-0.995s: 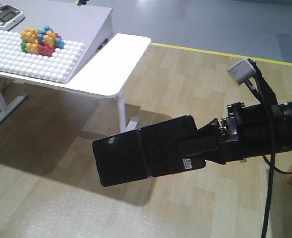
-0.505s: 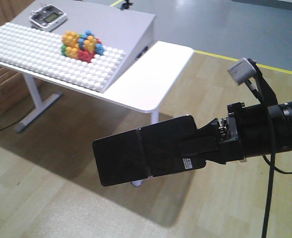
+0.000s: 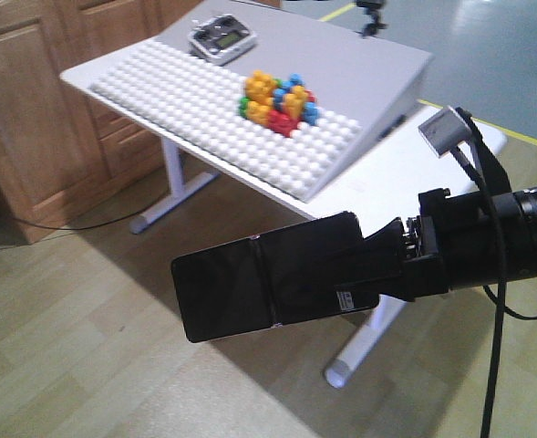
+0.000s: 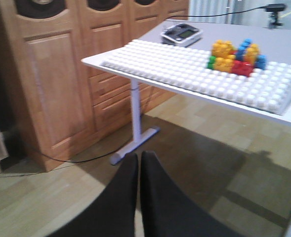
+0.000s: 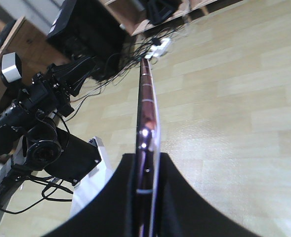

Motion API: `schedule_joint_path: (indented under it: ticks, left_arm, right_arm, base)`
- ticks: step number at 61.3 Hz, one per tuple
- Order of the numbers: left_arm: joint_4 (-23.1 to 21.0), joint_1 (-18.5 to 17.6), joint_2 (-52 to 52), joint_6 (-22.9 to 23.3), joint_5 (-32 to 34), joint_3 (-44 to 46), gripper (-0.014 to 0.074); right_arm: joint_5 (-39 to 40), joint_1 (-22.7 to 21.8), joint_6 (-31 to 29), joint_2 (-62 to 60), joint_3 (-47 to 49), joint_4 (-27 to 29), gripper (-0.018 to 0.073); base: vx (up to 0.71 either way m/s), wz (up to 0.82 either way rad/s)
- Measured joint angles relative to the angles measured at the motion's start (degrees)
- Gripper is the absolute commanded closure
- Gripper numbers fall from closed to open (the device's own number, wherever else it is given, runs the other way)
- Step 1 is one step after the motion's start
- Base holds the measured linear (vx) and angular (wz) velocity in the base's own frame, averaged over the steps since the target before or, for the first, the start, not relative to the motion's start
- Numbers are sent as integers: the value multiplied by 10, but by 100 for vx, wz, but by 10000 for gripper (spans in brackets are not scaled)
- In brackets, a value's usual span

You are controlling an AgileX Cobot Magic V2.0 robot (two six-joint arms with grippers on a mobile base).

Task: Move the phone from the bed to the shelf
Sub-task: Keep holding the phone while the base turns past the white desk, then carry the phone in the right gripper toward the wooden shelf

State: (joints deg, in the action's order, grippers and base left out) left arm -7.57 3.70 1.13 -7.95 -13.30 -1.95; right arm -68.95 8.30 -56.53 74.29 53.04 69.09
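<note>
phone (image 3: pixel 268 283): off the bed, held tilted in mid-air above the floor (image 3: pixel 86 365), one end clamped in the right jaws; left jaws together, empty. step: transit, i judge; shelf not in view. next: find the shelf, approach level, release gently.

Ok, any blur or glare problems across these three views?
Front view: sharp and evenly lit; the phone reads plain black, and the table throws a soft shadow on the floor. Left wrist view: soft all over, the left tool a featureless dark shape. Right wrist view: the phone is edge-on with glare along its rim; the right tool is out of focus.
</note>
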Motion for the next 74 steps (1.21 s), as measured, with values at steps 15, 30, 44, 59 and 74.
schedule_joint_path:
  ticks: [15, 30, 44, 59, 74]
  left_arm:
    - [0, 0, 0, 0, 0, 0, 596]
    - [0, 0, 0, 0, 0, 0, 596]
    - [0, 0, 0, 0, 0, 0, 596]
    - [0, 0, 0, 0, 0, 0, 596]
    - [0, 0, 0, 0, 0, 0, 596]
  right_arm:
    - [0, 0, 0, 0, 0, 0, 561]
    - [0, 0, 0, 0, 0, 0, 561]
    - [0, 0, 0, 0, 0, 0, 561]
    - [0, 0, 0, 0, 0, 0, 561]
    - [0, 0, 0, 0, 0, 0, 561]
  base:
    - [23, 49]
    - [22, 44]
    - [22, 43]
    - [21, 40]
    - [19, 37]
